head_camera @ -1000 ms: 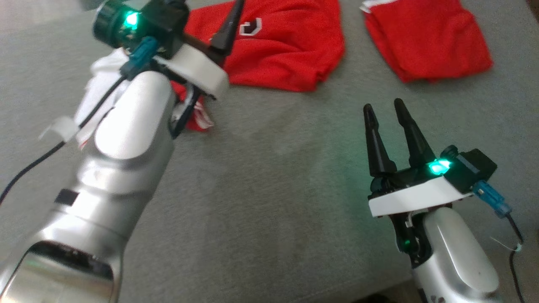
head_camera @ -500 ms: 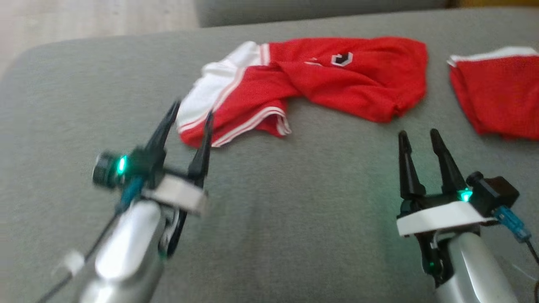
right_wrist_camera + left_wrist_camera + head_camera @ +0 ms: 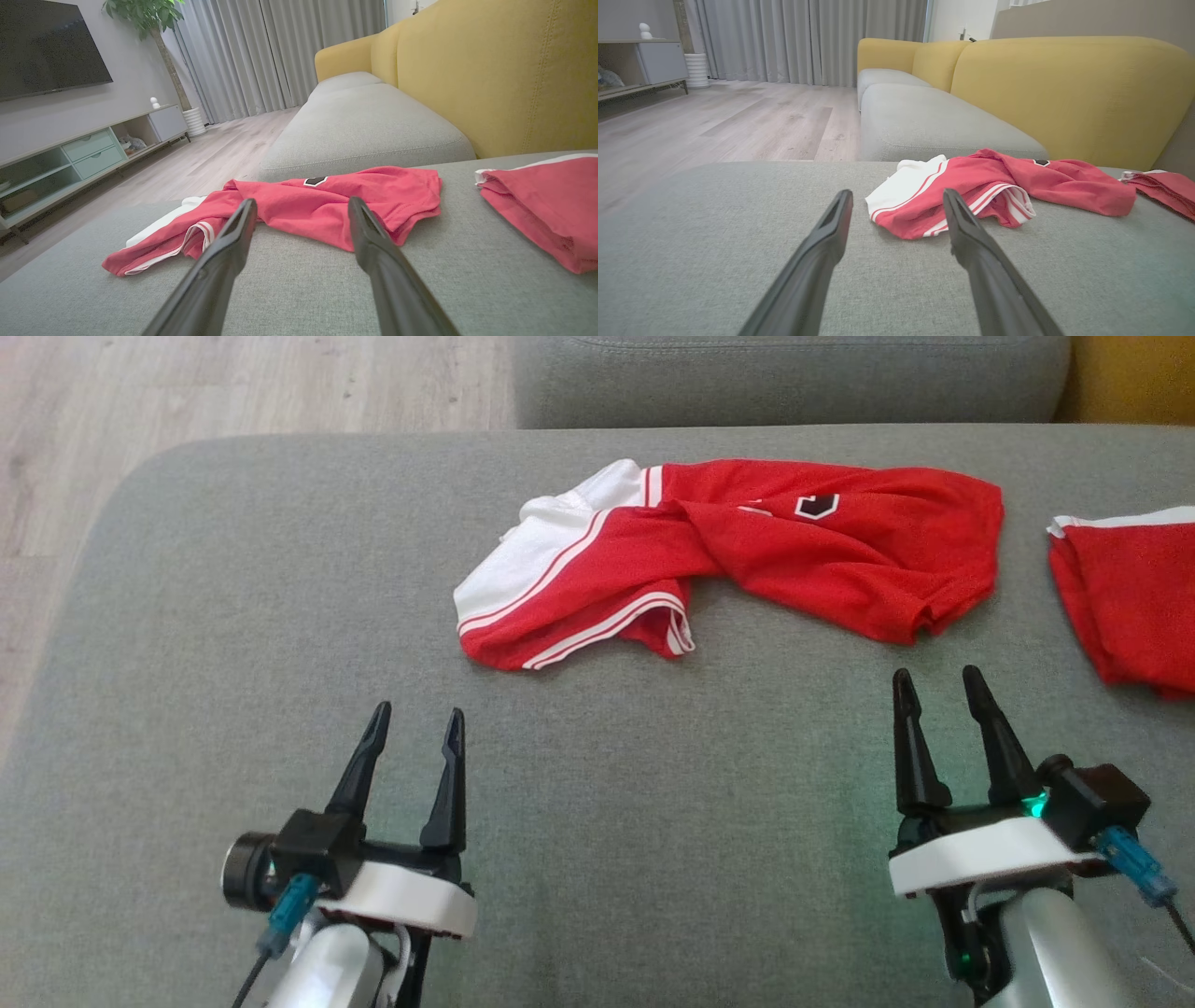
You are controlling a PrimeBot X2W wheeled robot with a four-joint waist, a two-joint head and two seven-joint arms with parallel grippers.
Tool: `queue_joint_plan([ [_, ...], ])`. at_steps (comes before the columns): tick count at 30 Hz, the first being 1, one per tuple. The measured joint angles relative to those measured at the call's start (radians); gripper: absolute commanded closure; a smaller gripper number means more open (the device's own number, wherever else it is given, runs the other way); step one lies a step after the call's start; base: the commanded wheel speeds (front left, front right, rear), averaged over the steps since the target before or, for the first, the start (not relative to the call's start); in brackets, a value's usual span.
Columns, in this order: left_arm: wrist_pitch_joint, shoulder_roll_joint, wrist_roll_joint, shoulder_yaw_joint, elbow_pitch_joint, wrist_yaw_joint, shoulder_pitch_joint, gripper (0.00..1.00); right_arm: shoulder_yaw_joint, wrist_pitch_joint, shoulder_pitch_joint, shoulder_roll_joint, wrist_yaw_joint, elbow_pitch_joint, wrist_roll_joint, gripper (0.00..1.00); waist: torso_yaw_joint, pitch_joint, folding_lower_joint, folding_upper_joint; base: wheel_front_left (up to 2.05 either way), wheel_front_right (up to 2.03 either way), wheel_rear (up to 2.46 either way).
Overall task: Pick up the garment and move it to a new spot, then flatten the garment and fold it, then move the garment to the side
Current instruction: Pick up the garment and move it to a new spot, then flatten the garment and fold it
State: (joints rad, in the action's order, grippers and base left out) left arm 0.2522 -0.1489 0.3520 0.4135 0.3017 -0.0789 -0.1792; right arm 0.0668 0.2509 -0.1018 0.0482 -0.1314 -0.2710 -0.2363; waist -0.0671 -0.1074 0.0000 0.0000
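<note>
While both arms are hovering near the front edge of the grey cushion [image 3: 280,569] in the head view, the garment [image 3: 747,555], a red jersey with a white panel and stripes, is lying bunched and twisted toward the far side. The left claw [image 3: 418,709] is standing with its fingers spread and nothing between them, well apart from the cloth. The right claw [image 3: 935,672] is doing likewise, near the jersey's right end but not touching it. I am judging that the work is sitting at the pick-up or flattening stage, since the jersey is not yet folded. The next move is calling for a reach forward and a pinch on an edge, probably one claw at each end. A second red garment [image 3: 1130,607], looking folded, is lying at the right edge, near enough to be risking a snag on a careless right-hand reach.

Along the left wrist view, the white striped end is showing between the spread fingers, with bare cushion ahead and nothing blocking. A yellow sofa back [image 3: 1064,93] is rising behind, and wooden floor [image 3: 738,121] is stretching off left.

Along the right wrist view, the jersey's red body is lying straight ahead between the open fingers. The other red piece is sitting off to the right, and a low cabinet [image 3: 93,149] and television [image 3: 46,46] are standing well beyond.
</note>
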Motion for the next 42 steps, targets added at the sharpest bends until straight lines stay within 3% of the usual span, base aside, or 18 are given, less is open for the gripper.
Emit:
queue_joint_plan([
  [12,-0.006,0.004,-0.025,-0.056,0.075,0.035,-0.079,0.0,0.022,0.0,-0.008,0.0,0.0,0.006,-0.002,0.0,0.048,-0.044,0.0,0.0,0.0,0.0,0.0],
  [18,-0.123,-0.005,-0.024,-0.058,0.189,0.051,-0.273,0.0,0.038,0.0,-0.044,0.0,0.0,0.03,-0.006,0.0,0.078,-0.122,0.0001,0.0,0.0,0.0,0.0],
  [25,-0.285,-0.053,-0.008,-0.054,0.356,0.144,-0.519,0.0,0.05,0.0,-0.102,0.0,0.0,0.046,-0.011,0.0,0.122,-0.239,0.0004,0.0,0.0,0.0,0.0],
  [30,-0.36,-0.086,0.004,-0.05,0.447,0.177,-0.608,0.0,0.058,0.0,-0.132,0.0,0.0,0.053,-0.022,0.0,0.153,-0.291,0.0004,-0.0001,0.0,0.0,0.0],
  [39,-0.39,-0.112,0.038,-0.025,0.572,0.203,-0.708,0.0,0.063,0.0,-0.142,0.0,0.0,0.063,-0.037,0.0,0.201,-0.338,0.0,0.0,0.0,0.0,0.0],
  [40,-0.393,-0.112,0.048,-0.025,0.58,0.204,-0.712,0.6,0.063,0.0,-0.142,0.0,0.0,0.063,-0.037,0.0,0.201,-0.338,0.0,0.0,0.0,0.0,0.0],
  [41,-0.395,-0.111,0.055,-0.021,0.589,0.204,-0.718,1.0,0.062,0.0,-0.142,0.0,0.0,0.063,-0.037,0.0,0.201,-0.338,0.0,0.0,0.0,0.0,0.0],
  [42,-0.398,-0.111,0.058,-0.016,0.595,0.204,-0.722,1.0,0.061,0.0,-0.142,0.0,0.0,0.063,-0.037,0.0,0.201,-0.337,0.0,0.0,0.0,0.0,0.0],
])
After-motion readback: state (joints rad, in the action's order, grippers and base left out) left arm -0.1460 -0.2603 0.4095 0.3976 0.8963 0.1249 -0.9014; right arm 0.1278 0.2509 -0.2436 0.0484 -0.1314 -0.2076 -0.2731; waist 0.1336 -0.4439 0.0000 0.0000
